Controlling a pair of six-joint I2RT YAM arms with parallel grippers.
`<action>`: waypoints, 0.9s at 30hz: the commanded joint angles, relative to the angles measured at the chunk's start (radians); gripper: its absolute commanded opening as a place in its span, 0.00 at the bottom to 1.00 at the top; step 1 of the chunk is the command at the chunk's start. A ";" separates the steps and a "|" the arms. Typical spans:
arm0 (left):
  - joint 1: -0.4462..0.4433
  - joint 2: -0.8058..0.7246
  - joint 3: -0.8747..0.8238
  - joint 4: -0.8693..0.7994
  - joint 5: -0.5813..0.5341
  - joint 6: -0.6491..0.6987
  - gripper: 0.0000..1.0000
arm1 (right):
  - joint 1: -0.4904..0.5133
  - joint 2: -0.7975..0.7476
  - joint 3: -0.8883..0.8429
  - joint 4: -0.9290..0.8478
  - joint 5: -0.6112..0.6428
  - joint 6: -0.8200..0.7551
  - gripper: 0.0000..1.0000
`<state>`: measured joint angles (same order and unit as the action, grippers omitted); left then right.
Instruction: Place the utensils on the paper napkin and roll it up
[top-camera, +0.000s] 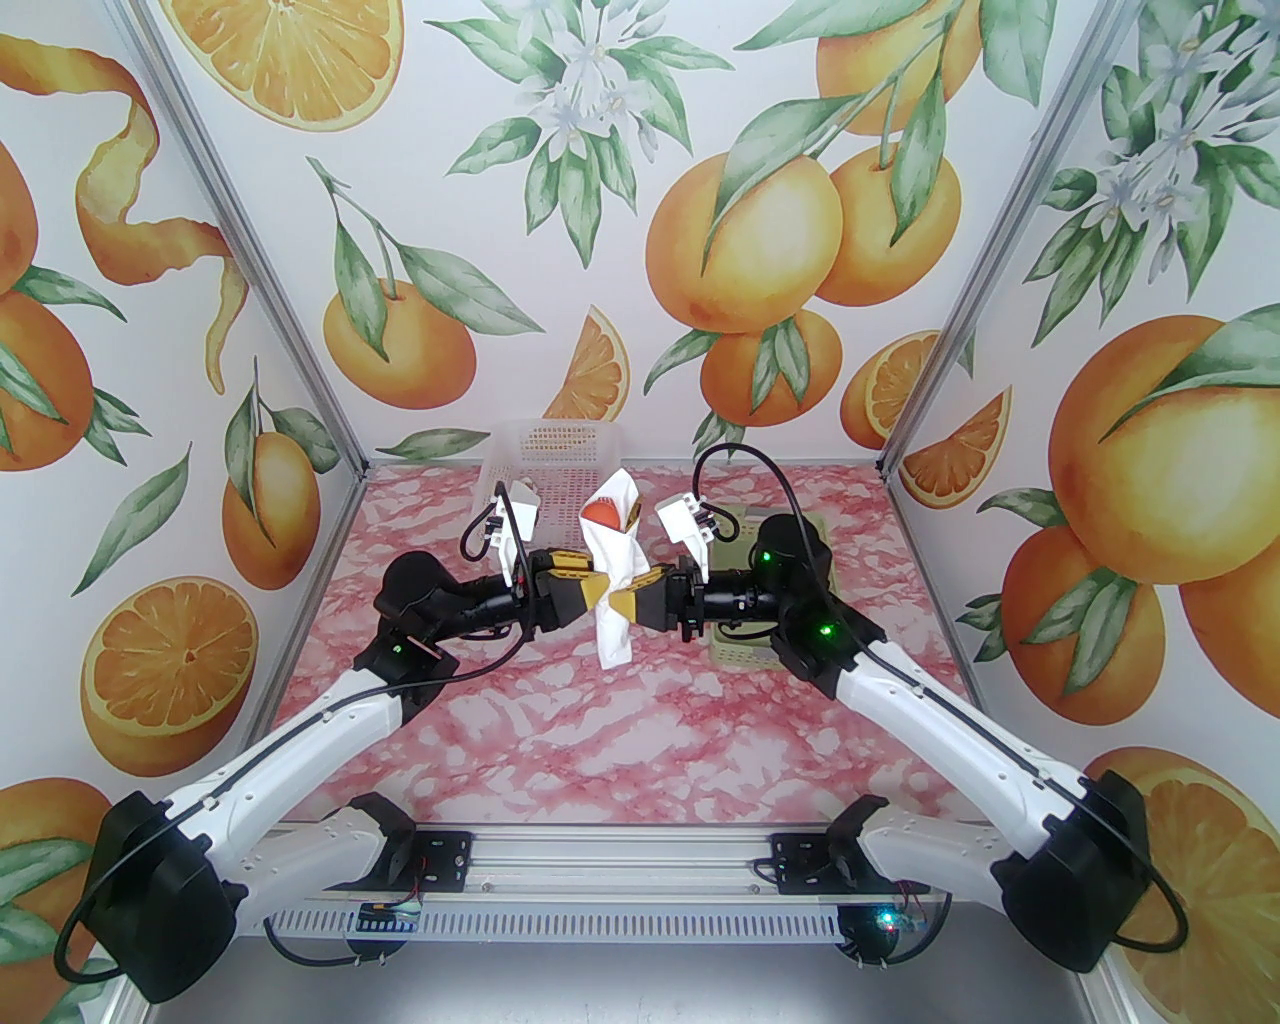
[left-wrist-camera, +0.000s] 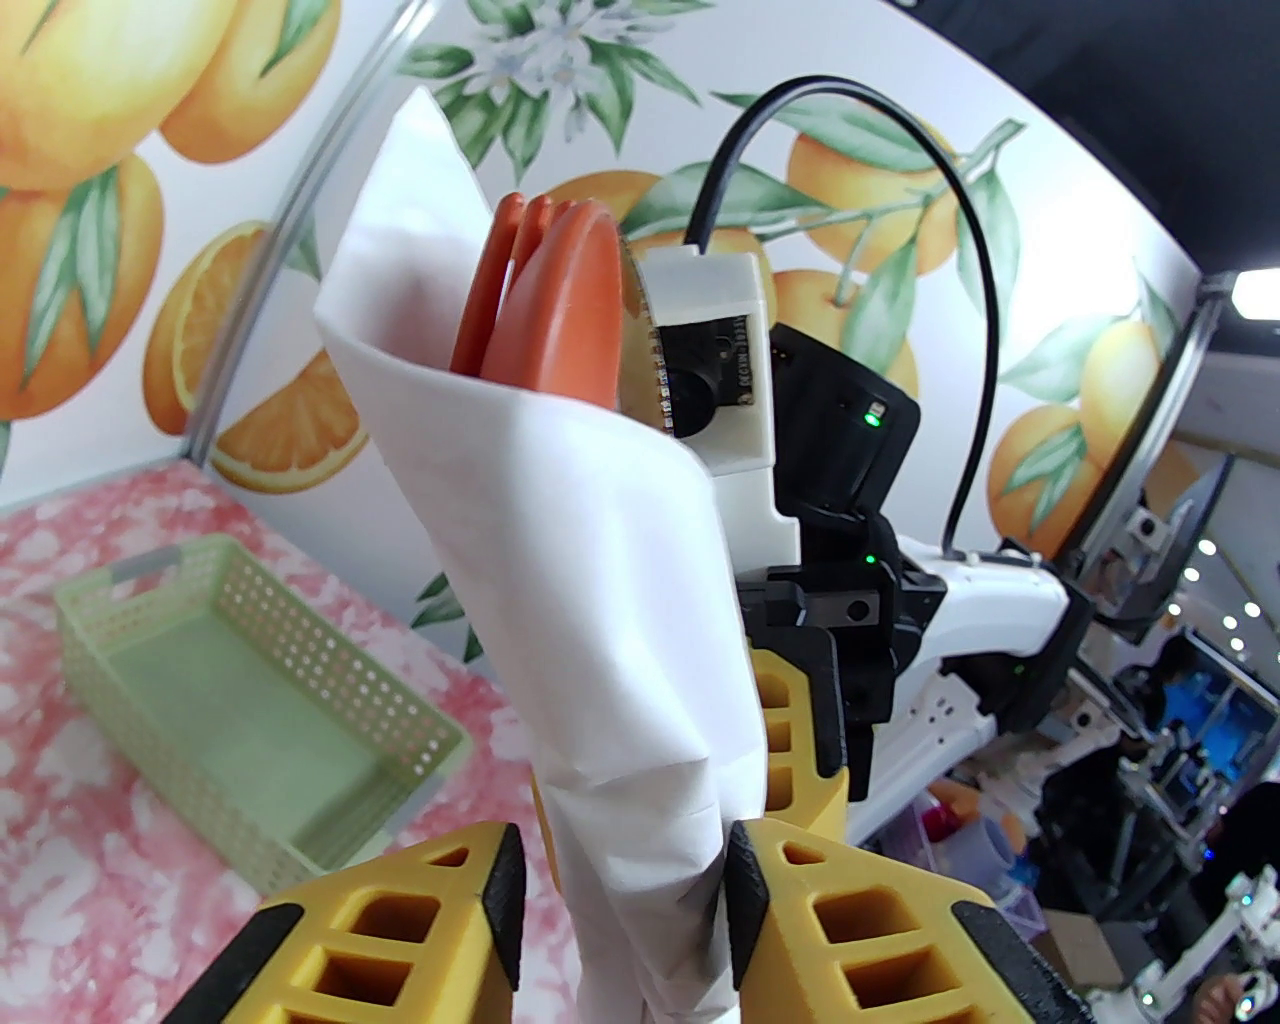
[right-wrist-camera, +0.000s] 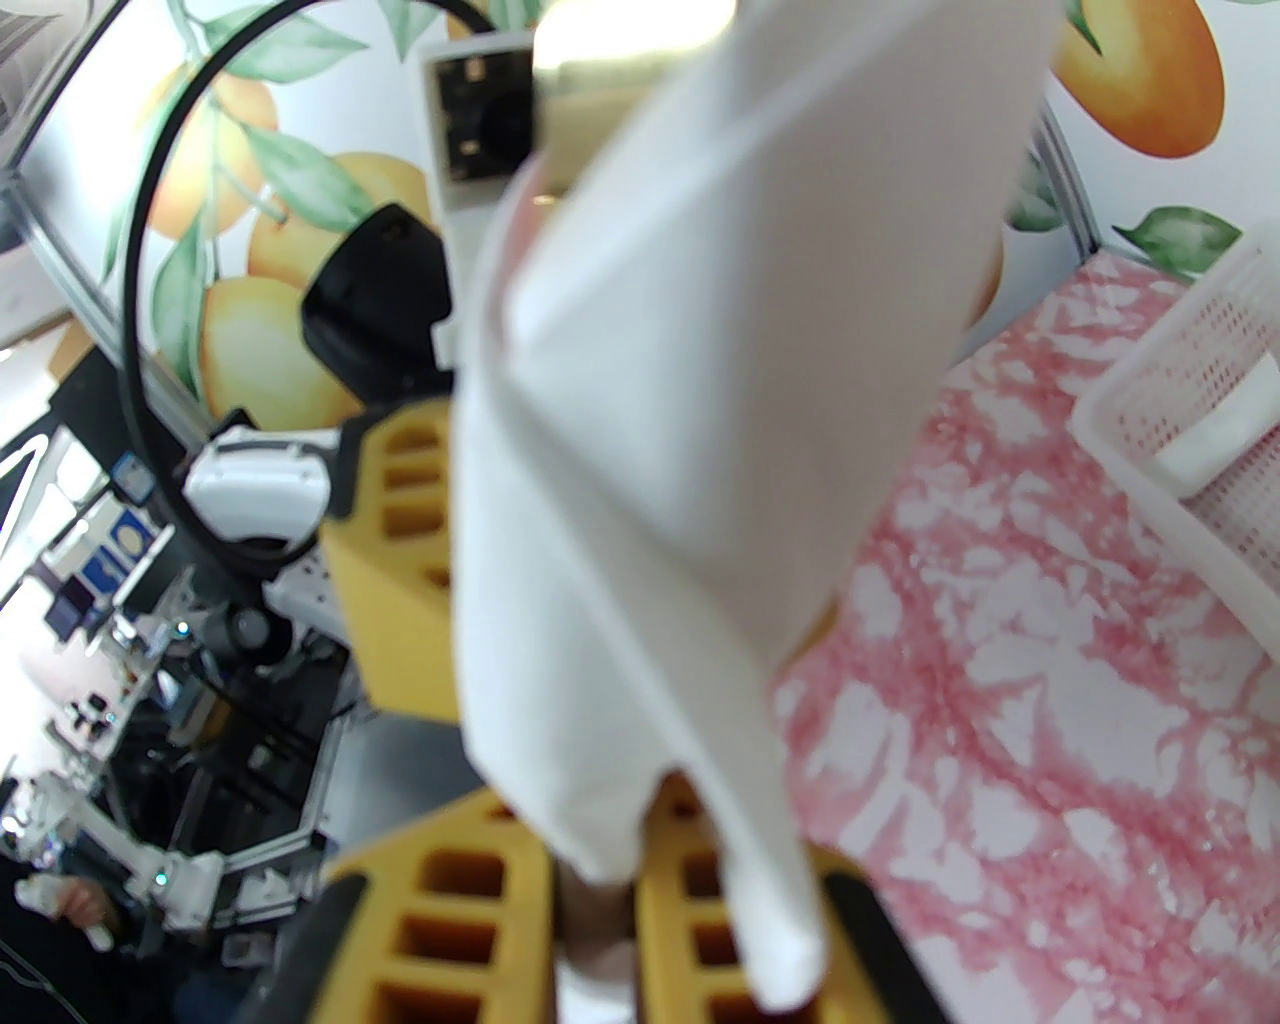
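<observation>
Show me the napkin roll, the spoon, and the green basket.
napkin roll (left-wrist-camera: 600, 600), left wrist view, middle of wrap.
spoon (left-wrist-camera: 565, 300), left wrist view, red bowl.
green basket (left-wrist-camera: 320, 665), left wrist view, perforated wall.

Orange-fruit wallpaper walls (top-camera: 640, 200); pink marbled tabletop (top-camera: 600, 740); aluminium corner posts (top-camera: 258, 250); bright even light.

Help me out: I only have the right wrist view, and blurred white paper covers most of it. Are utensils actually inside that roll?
Observer: Yes; in the left wrist view, red-orange utensils poke out of the paper napkin cone's open top.
Operator: Is the left arm holding it too?
Observer: The left end effector straddles its lower part, a thin gap beside one finger.
Operator: What's beyond it?
Observer: A green basket, nothing visible inside.
</observation>
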<state>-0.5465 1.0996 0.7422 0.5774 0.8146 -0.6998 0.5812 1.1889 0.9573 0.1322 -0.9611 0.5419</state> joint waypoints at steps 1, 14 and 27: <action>-0.007 -0.013 0.020 0.010 0.021 0.008 0.44 | -0.004 -0.018 -0.006 0.010 -0.006 -0.011 0.10; -0.026 0.031 0.041 0.033 0.032 0.002 0.40 | 0.005 -0.002 -0.005 0.027 -0.038 -0.011 0.11; -0.030 0.043 0.041 0.071 0.033 -0.013 0.13 | -0.015 -0.024 0.000 -0.042 -0.080 -0.061 0.29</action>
<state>-0.5728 1.1397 0.7498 0.6250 0.8558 -0.7254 0.5755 1.1889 0.9573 0.1226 -1.0016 0.5217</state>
